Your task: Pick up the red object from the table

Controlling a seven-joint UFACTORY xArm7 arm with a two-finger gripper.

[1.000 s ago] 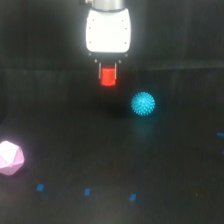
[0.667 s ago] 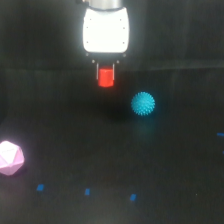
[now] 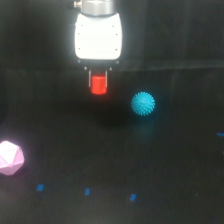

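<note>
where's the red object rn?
In the exterior view, the red object sits upper centre, held in the pincer above the table, with the cyan spiky ball lower toward that view's right.

The worktop [image 3: 165, 165] is matte black. A cyan spiky ball [image 3: 143, 104] rests on it. Well off to the ball's lower left, at the edge, lies a pink polyhedron [image 3: 10, 158]. Small blue marks [image 3: 87, 191] dot the surface below the ball.

Only one view watches me: an exterior camera off my arm, looking down and across the dark tabletop [image 3: 165, 165] toward my end effector [image 3: 99, 84], which hangs near the frame's top, fairly close.
</note>
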